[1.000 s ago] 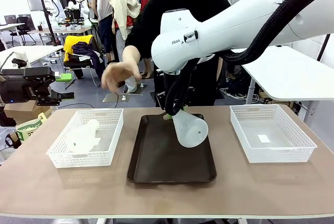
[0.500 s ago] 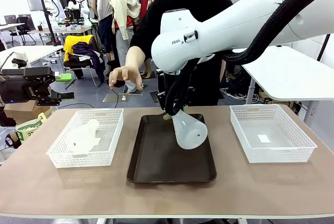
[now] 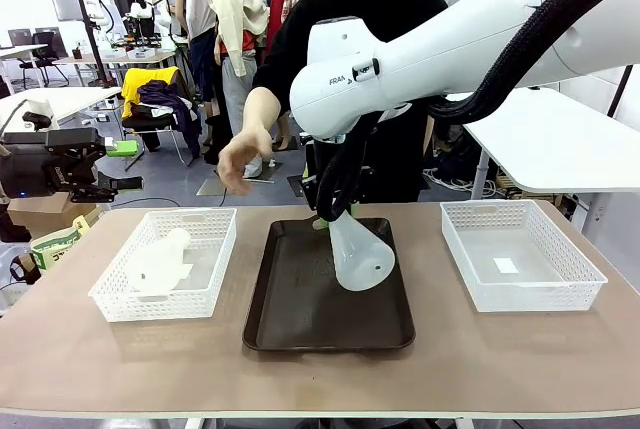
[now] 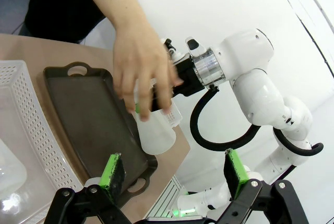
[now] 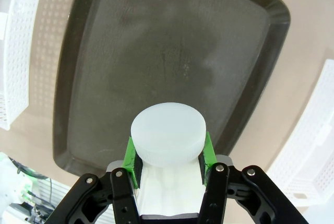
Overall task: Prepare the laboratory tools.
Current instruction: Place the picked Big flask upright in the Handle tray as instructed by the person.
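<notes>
A frosted-white flask point(image 3: 358, 254) hangs tilted over the dark brown tray point(image 3: 300, 319), neck up and wide base turned down and to the right. My right gripper point(image 3: 328, 217) is shut on its neck. In the right wrist view the green pads point(image 5: 130, 158) clamp the flask point(image 5: 167, 130) on both sides, with the tray point(image 5: 156, 51) below it. A second flask point(image 3: 160, 261) lies on its side in the left white basket point(image 3: 215, 279). My left gripper point(image 4: 172, 169) is open with nothing between its fingers; it looks over the tray point(image 4: 78, 109) toward the held flask point(image 4: 154, 135).
The person's hand point(image 3: 243, 159) hovers beyond the tray's far left corner; in the left wrist view the hand point(image 4: 141, 72) is close in front of the held flask. A white basket point(image 3: 560, 289) stands at the right with a small paper slip inside.
The held flask has swung a little, its base moving left and down toward the tray. The person's hand has dropped lower and its fingers have drawn together.
</notes>
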